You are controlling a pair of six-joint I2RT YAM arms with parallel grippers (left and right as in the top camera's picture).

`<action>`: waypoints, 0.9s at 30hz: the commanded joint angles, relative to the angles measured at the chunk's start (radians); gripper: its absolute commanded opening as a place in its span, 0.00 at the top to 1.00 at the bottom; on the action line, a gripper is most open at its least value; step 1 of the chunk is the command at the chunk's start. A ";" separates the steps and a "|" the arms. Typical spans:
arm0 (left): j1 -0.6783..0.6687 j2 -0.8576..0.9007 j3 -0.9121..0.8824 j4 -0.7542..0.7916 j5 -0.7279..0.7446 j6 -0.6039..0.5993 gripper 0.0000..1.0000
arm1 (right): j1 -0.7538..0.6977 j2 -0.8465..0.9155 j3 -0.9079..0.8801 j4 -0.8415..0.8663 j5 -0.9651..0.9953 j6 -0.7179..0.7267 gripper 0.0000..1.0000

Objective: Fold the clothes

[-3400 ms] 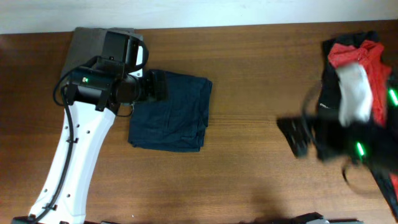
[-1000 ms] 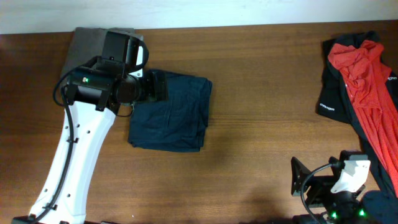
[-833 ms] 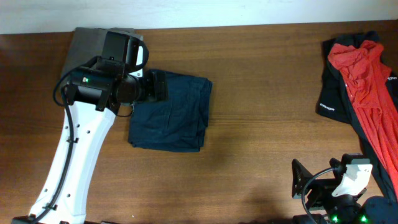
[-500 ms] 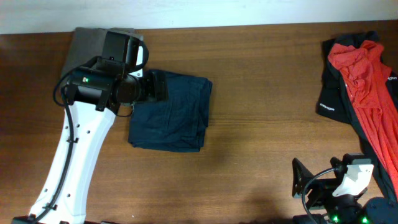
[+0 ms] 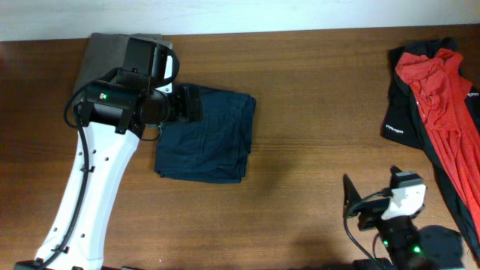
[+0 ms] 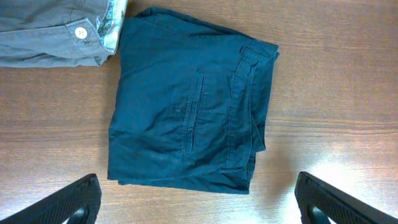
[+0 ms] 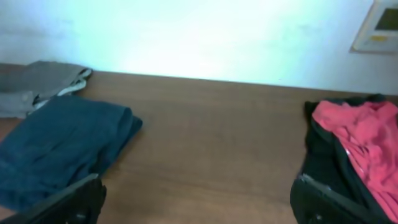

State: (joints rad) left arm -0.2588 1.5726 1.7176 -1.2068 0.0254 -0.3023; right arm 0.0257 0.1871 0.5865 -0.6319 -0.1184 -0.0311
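Note:
Folded dark blue shorts (image 5: 210, 133) lie on the table at left centre; they also show in the left wrist view (image 6: 189, 102) and in the right wrist view (image 7: 56, 146). A folded grey garment (image 5: 105, 52) lies behind them at the far left (image 6: 53, 31). A heap of red and black clothes (image 5: 435, 97) lies unfolded at the right edge (image 7: 354, 143). My left gripper (image 6: 198, 202) hangs open above the blue shorts, holding nothing. My right gripper (image 7: 196, 202) is open and empty, above the front right of the table (image 5: 352, 206).
The brown wooden table (image 5: 315, 112) runs to a white wall at the back. The left arm's white link (image 5: 90, 195) crosses the front left of the table. A white wall panel (image 7: 379, 25) shows at top right of the right wrist view.
The right arm has drawn back from the clothes heap to the table's front right edge and shifted slightly left. The left arm and the folded garments have not moved.

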 commanded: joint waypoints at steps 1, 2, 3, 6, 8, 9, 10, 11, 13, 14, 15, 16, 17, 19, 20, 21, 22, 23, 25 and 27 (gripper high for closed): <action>-0.001 -0.008 0.004 0.002 -0.003 0.005 0.01 | -0.008 -0.047 -0.103 0.082 -0.012 -0.014 0.01; -0.001 -0.008 0.004 0.002 -0.003 0.005 0.01 | -0.008 -0.059 -0.134 0.119 -0.006 -0.014 0.01; -0.001 -0.008 0.004 0.002 -0.003 0.005 0.01 | -0.008 -0.074 -0.169 0.161 0.000 -0.014 0.01; -0.001 -0.008 0.004 0.002 -0.003 0.005 0.01 | -0.008 -0.113 -0.256 0.253 0.020 -0.014 0.01; -0.001 -0.008 0.004 0.002 -0.003 0.005 0.01 | -0.008 -0.133 -0.307 0.294 0.027 -0.014 0.01; -0.001 -0.008 0.004 0.002 -0.003 0.005 0.01 | -0.008 -0.142 -0.330 0.311 0.033 -0.014 0.01; -0.001 -0.008 0.004 0.002 -0.003 0.005 0.01 | -0.008 -0.149 -0.352 0.329 0.037 -0.014 0.01; -0.001 -0.008 0.004 0.002 -0.003 0.005 0.01 | -0.008 -0.156 -0.375 0.348 0.037 -0.014 0.01; -0.001 -0.008 0.004 0.002 -0.003 0.005 0.01 | -0.008 -0.173 -0.418 0.389 0.038 -0.014 0.01; -0.001 -0.008 0.004 0.002 -0.003 0.005 0.01 | -0.008 -0.183 -0.443 0.408 0.038 -0.014 0.01; -0.001 -0.008 0.004 0.002 -0.003 0.005 0.01 | -0.008 -0.184 -0.462 0.428 0.037 -0.013 0.01; -0.001 -0.008 0.004 0.002 -0.003 0.005 0.01 | -0.008 -0.184 -0.477 0.441 0.037 -0.013 0.01; -0.001 -0.008 0.004 0.002 -0.003 0.005 0.01 | -0.008 -0.184 -0.490 0.451 0.037 -0.013 0.01; -0.001 -0.008 0.004 0.002 -0.003 0.005 0.01 | -0.008 -0.184 -0.510 0.457 0.037 -0.013 0.01; -0.001 -0.008 0.004 0.002 -0.003 0.005 0.01 | -0.008 -0.184 -0.520 0.456 0.038 -0.014 0.01; -0.001 -0.008 0.004 0.002 -0.003 0.005 0.01 | -0.008 -0.184 -0.529 0.456 0.042 -0.014 0.01; -0.001 -0.008 0.004 0.002 -0.003 0.005 0.01 | -0.008 -0.184 -0.537 0.455 0.045 -0.014 0.01; -0.001 -0.008 0.004 0.002 -0.003 0.005 0.01 | -0.008 -0.184 -0.537 0.458 0.048 -0.015 0.01; -0.001 -0.008 0.004 0.002 -0.003 0.005 0.01 | -0.008 -0.184 -0.537 0.457 0.065 -0.017 0.01; -0.001 -0.008 0.004 0.002 -0.003 0.005 0.01 | -0.008 -0.184 -0.537 0.457 0.083 -0.017 0.01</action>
State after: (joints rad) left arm -0.2588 1.5726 1.7176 -1.2076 0.0257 -0.3023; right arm 0.0257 0.0147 0.0605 -0.1780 -0.0750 -0.0387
